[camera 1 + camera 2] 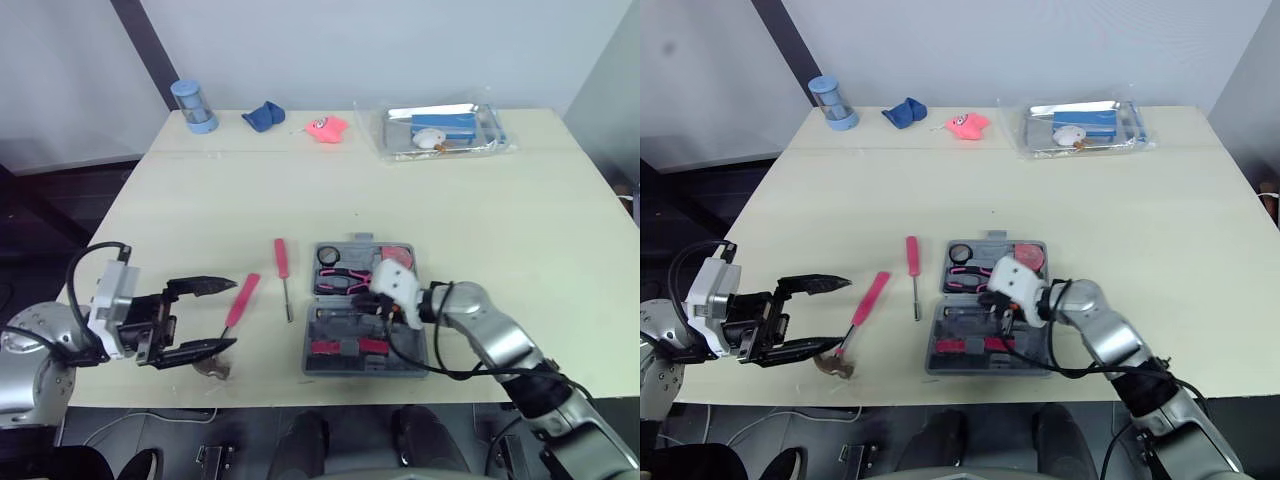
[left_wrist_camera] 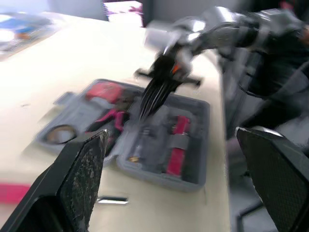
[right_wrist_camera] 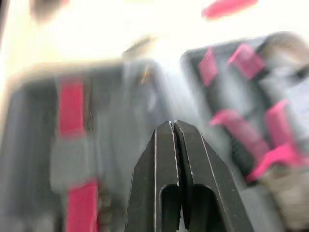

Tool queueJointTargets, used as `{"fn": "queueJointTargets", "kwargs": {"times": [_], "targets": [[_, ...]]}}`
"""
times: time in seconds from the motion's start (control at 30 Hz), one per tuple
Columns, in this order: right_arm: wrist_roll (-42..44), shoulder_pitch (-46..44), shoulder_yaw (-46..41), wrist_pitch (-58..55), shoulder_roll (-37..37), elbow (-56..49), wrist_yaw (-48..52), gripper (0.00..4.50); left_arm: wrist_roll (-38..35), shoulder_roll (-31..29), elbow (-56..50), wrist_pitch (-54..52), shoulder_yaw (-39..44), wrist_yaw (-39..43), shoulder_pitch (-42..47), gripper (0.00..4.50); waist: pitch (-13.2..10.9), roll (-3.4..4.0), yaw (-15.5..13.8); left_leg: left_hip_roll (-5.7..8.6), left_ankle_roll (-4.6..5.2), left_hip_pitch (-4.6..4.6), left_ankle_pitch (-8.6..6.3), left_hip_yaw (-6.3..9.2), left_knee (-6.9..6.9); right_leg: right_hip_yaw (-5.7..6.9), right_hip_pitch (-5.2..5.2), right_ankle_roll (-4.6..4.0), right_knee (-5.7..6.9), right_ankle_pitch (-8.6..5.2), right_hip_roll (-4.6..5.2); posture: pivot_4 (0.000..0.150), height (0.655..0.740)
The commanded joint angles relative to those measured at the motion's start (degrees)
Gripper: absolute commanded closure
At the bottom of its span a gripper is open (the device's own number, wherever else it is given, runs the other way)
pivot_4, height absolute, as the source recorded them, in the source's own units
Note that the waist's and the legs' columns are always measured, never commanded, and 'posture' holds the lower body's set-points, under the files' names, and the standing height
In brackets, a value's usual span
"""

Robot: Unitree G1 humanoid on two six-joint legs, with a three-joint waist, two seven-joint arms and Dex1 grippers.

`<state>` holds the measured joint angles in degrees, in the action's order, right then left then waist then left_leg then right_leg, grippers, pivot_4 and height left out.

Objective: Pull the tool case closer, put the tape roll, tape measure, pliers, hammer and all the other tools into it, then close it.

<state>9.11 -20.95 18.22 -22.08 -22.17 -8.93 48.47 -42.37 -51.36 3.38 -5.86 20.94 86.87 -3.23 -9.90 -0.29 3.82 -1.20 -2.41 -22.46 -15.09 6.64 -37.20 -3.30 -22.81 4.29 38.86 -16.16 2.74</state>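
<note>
Mid-packing, I'd say: tool case [image 1: 415,350] sits open at lower centre of the head view, near the table's [image 1: 480,220] front edge, so the pull-in looks done. It's grey, two hinged halves lying flat, with moulded slots holding pink and red tools and a black ring in the upper-left slot, probably the tape roll. Right gripper [image 3: 173,126] is over the case's middle, fingers pressed together, nothing visibly pinched; looks like it's seating something or done placing. Outside the case: red screwdriver [image 1: 283,268] just left of it, and a pink-handled tool [image 1: 243,298] further left, metal head towards the front edge, possibly the hammer. Left gripper [image 1: 228,315] is at lower left, fingers spread wide, well above the table; it's not touching that pink handle. Next move as I read it: close left on the handle, lift, carry right to a free slot. The right arm has to clear the case first or they'll clash.
</note>
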Motion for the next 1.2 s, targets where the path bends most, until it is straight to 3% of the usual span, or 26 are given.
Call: {"fn": "queueJointTargets", "kwargs": {"times": [0.03,0.47,0.57,0.77,0.83,1.2], "targets": [[5.03,2.83,-8.86,3.01,-1.84,-3.80,-0.17,4.42,0.59,1.08,3.28,0.23,4.55,-3.01,-0.51,0.00,0.01,-0.02,-0.04,0.00,0.00,0.00,0.00,0.00,0.00,0.00,0.00,0.00,0.00,0.00,0.00,0.150,0.7400],[14.82,27.99,-40.31,14.53,-10.31,3.55,0.67,4.42,5.99,4.46,25.33,6.76,15.94,-13.44,-4.71,0.00,0.02,-0.04,-0.27,0.01,0.01,0.14,-0.01,-0.12,0.02,-0.13,0.06,0.00,0.04,0.00,-0.01,0.150,0.7400],[16.88,32.07,-45.93,16.34,-10.11,6.77,0.53,3.56,7.48,4.86,30.97,9.29,17.01,-14.36,-6.38,0.00,0.03,-0.06,-0.27,0.01,0.01,0.24,-0.01,-0.23,0.07,-0.23,0.14,0.00,0.00,-0.01,0.00,0.150,0.7400],[18.41,37.14,-51.88,20.29,-9.63,14.28,1.02,0.74,9.00,4.66,41.67,13.27,19.19,-16.23,-7.92,0.00,0.10,-0.17,-0.26,0.00,0.02,0.66,-0.01,-0.50,0.12,-0.48,0.43,0.02,0.03,-0.02,-0.01,0.150,0.7400],[18.86,37.64,-53.07,21.34,-9.56,16.63,0.93,0.02,9.23,4.63,43.67,14.28,19.59,-16.32,-8.30,0.00,0.12,-0.20,-0.27,-0.01,0.02,0.72,-0.02,-0.56,0.14,-0.52,0.49,0.03,0.00,-0.02,0.00,0.150,0.7400],[19.11,37.70,-53.98,24.54,-11.04,22.46,2.66,0.02,9.04,5.54,43.33,15.77,19.71,-15.41,-8.73,0.00,0.15,-0.22,-0.36,-0.01,0.02,0.73,-0.02,-0.60,0.15,-0.56,0.49,0.03,0.00,-0.02,0.00,0.150,0.7400]]}}
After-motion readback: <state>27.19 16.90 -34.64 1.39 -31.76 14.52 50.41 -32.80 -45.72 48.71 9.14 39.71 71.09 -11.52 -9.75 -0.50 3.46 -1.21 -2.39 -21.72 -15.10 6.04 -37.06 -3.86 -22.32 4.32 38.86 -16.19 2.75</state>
